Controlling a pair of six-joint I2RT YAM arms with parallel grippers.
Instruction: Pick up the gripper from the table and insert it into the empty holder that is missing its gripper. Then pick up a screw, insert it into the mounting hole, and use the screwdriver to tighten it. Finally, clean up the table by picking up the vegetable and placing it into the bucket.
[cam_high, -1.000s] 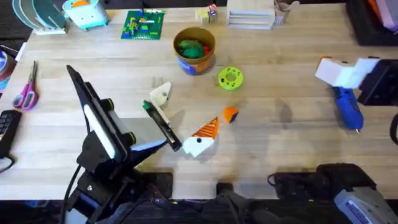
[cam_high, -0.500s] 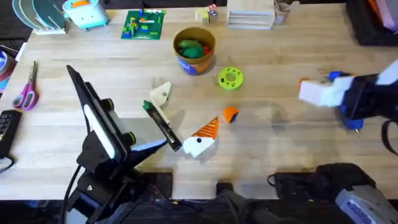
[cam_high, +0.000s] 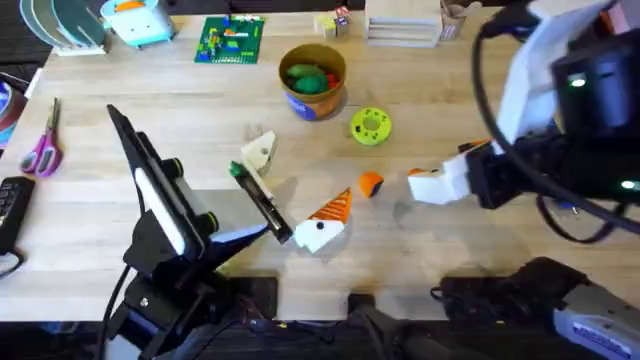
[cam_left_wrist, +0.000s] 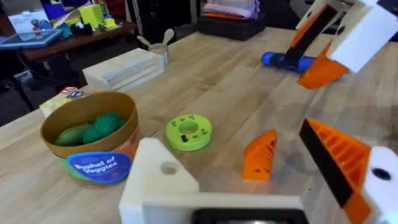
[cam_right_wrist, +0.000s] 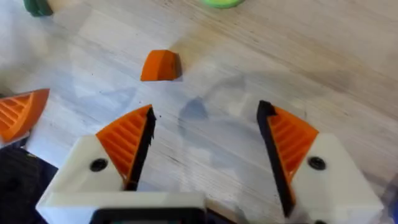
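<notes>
Right gripper (cam_right_wrist: 205, 146), fingers spread and empty, hovers short of the orange fingertip wedge (cam_right_wrist: 160, 65) lying ahead on the bench (cam_right_wrist: 311, 56); probably light, rigid, slick plastic, best pinched across its flat flanks.

Pale wooden plank surface (cam_high: 120, 80) bearing a round tan-yellow tub (cam_high: 313, 82) with a blue base band and a flat green disc with holes (cam_high: 371, 126) just beside it. Nearer the middle lies a small orange plastic wedge (cam_high: 370, 183). Purple-handled scissors (cam_high: 43, 143) lie at the left edge; a green studded building plate (cam_high: 231, 40) and stacked pale wooden blocks (cam_high: 402, 22) sit along the far edge.
</notes>
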